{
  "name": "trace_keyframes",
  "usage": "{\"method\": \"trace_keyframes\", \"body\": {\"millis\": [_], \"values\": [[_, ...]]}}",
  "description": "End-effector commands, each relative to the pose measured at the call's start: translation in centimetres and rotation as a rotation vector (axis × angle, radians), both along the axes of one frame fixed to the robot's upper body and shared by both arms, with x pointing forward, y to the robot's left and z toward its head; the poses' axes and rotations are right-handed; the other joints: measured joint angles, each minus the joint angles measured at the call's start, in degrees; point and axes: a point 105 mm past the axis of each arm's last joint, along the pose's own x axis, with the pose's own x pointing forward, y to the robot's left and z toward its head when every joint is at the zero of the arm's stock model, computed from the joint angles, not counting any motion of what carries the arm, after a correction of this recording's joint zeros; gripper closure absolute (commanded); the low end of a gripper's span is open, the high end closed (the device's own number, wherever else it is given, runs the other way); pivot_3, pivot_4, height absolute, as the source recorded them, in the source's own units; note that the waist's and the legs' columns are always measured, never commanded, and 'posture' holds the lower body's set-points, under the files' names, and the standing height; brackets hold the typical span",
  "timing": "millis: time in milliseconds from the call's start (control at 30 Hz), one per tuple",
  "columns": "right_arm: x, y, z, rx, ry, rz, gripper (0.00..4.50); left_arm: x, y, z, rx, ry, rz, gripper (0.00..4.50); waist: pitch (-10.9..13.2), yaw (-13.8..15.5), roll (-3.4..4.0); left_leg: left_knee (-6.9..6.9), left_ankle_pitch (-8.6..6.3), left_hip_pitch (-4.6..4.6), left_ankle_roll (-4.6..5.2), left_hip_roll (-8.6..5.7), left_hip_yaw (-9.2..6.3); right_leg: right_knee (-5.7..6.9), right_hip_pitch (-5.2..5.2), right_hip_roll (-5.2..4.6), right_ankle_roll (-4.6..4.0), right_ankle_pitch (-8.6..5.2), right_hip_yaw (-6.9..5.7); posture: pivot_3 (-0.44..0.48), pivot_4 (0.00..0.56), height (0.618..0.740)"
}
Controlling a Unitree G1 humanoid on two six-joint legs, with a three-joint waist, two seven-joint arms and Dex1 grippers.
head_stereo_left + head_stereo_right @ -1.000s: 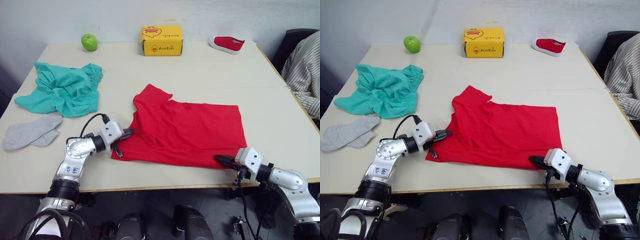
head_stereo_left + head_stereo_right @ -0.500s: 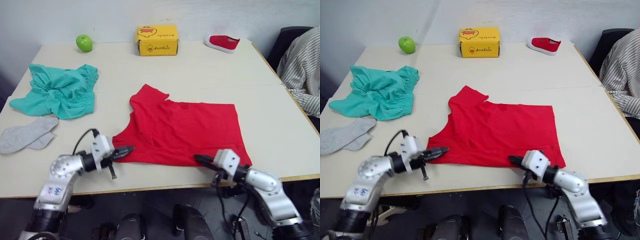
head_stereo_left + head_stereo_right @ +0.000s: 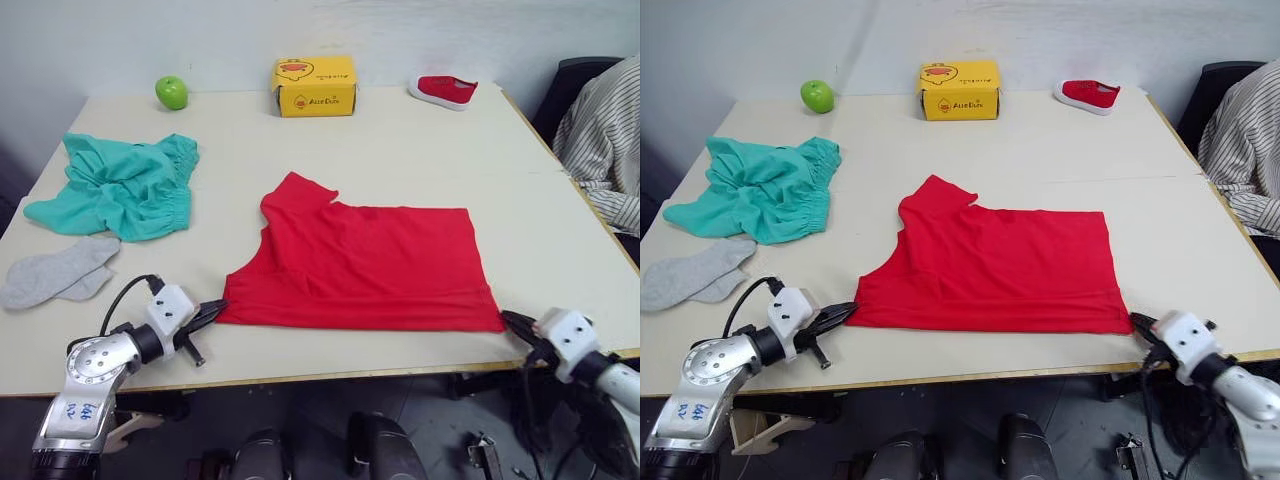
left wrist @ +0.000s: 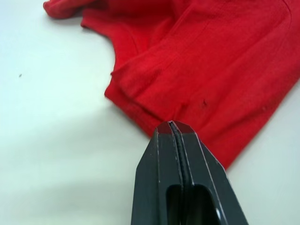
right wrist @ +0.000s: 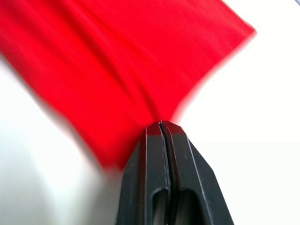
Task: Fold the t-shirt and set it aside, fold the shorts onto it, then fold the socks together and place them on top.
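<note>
From the left eye view, the red t-shirt (image 3: 365,265) lies spread flat on the middle of the counter (image 3: 420,150), one sleeve sticking up toward the far side. The left pincer (image 3: 213,312) is at the shirt's near left corner, and the right pincer (image 3: 517,322) is at its near right corner, close to the counter's front edge. The teal shorts (image 3: 118,185) lie bunched at the far left, well apart from the shirt, and the grey socks (image 3: 58,270) lie together just in front of them. Along the far edge stand a green apple (image 3: 171,92), a yellow box (image 3: 314,85) and a small red shoe (image 3: 447,90). A person's striped sleeve (image 3: 600,140) shows at the right edge.

The right eye view gives the same layout: shirt in the middle, shorts and socks at the left, each pincer at one near corner of the shirt.

In the left wrist view, the left pincer's black fingers (image 4: 161,159) are pressed together, their tips resting at the folded edge of the red cloth, which lies on the pale counter.

In the right wrist view, the right pincer's fingers (image 5: 152,154) are likewise pressed closed, just at the corner of the red shirt, with the cloth fanning away from the tips.
</note>
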Motion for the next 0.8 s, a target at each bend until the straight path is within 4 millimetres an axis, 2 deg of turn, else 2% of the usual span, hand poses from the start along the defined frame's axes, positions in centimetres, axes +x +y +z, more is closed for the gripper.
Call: {"method": "trace_keyframes", "body": {"millis": [33, 67, 133, 167, 267, 367, 600, 700, 767, 800], "values": [[-0.4, -1.4, 2.8, 0.066, -0.04, -0.02, 4.49, -0.7, -0.1, 3.1, -0.088, -0.075, -0.078, 4.5, 0.0, -0.1, 0.02, 0.0, 0.0, -0.03, 0.0, 0.0, 0.0, 0.0, -0.02, -0.01, 0.0, 0.0, 0.0, 0.0, 0.15, 0.74], [-0.5, -1.2, 3.6, 0.114, -0.033, 0.0, 4.5, -0.9, 0.0, 3.6, -0.088, -0.072, -0.095, 4.33, 0.0, -0.1, 0.06, 0.0, 0.0, -0.02, 0.0, 0.0, 0.0, 0.0, -0.02, -0.01, 0.0, 0.0, 0.01, 0.0, 0.15, 0.74], [-1.2, 0.2, 4.3, 0.067, 0.036, 0.139, 4.15, -1.6, 0.1, 4.1, -0.001, -0.072, -0.174, 3.94, 0.1, -0.2, 0.13, 0.0, -0.01, -0.05, 0.02, 0.01, 0.0, 0.03, -0.06, -0.01, -0.01, 0.0, 0.07, 0.0, 0.15, 0.74], [-1.4, 0.6, 4.3, 0.023, 0.066, 0.195, 3.91, -1.8, 0.1, 4.1, 0.048, -0.076, -0.209, 3.61, 0.1, -0.3, 0.15, -0.01, -0.02, -0.04, 0.01, 0.03, 0.0, 0.03, -0.07, 0.01, -0.03, -0.02, 0.11, 0.0, 0.15, 0.74], [-1.9, 1.6, 3.8, -0.113, 0.128, 0.334, 2.89, -2.2, 0.3, 3.7, 0.18, -0.081, -0.289, 2.66, 0.1, -0.2, 0.15, -0.06, -0.05, -0.01, -0.03, 0.07, 0.02, -0.03, -0.07, 0.1, -0.05, -0.03, 0.02, 0.0, 0.15, 0.74], [-1.5, 2.5, 2.7, -0.204, 0.161, 0.429, 1.85, -2.3, 0.4, 1.9, 0.285, -0.054, -0.349, 1.71, 0.1, -0.2, 0.16, -0.08, -0.08, -0.03, -0.05, 0.06, 0.03, -0.12, -0.07, 0.12, -0.06, -0.04, -0.02, 0.0, 0.15, 0.74], [1.4, 3.5, 1.7, -0.278, 0.175, 0.491, 1.85, -1.5, 0.1, 0.0, 0.342, 0.007, -0.343, 1.71, 0.1, -0.2, 0.16, -0.05, 0.04, -0.06, -0.25, 0.06, 0.13, -0.09, -0.14, 0.1, -0.03, -0.02, 0.01, 0.0, 0.15, 0.74], [2.5, 3.7, 0.5, -0.304, 0.222, 0.508, 1.85, -0.7, 0.4, -2.0, 0.439, 0.069, -0.356, 1.71, 0.0, -0.2, 0.17, -0.04, 0.06, 0.08, -0.27, 0.05, 0.13, -0.05, -0.02, 0.09, -0.03, -0.02, 0.01, 0.0, 0.15, 0.74], [3.0, 3.9, 0.3, -0.315, 0.228, 0.518, 1.8, 0.1, 0.6, -2.5, 0.47, 0.081, -0.341, 2.13, -0.1, -0.2, 0.26, -0.06, 0.01, 0.63, -0.14, 0.06, 0.12, -0.14, 0.6, 0.05, -0.02, -0.01, -0.02, 0.0, 0.15, 0.74], [3.4, 3.8, 0.2, -0.321, 0.229, 0.51, 1.99, 0.4, 0.5, -2.5, 0.47, 0.079, -0.344, 2.33, -0.2, -0.2, 0.31, -0.14, -0.31, 0.93, -0.15, 0.09, 0.1, -0.26, 0.93, 0.02, -0.04, -0.02, -0.03, 0.0, 0.15, 0.74]]}}
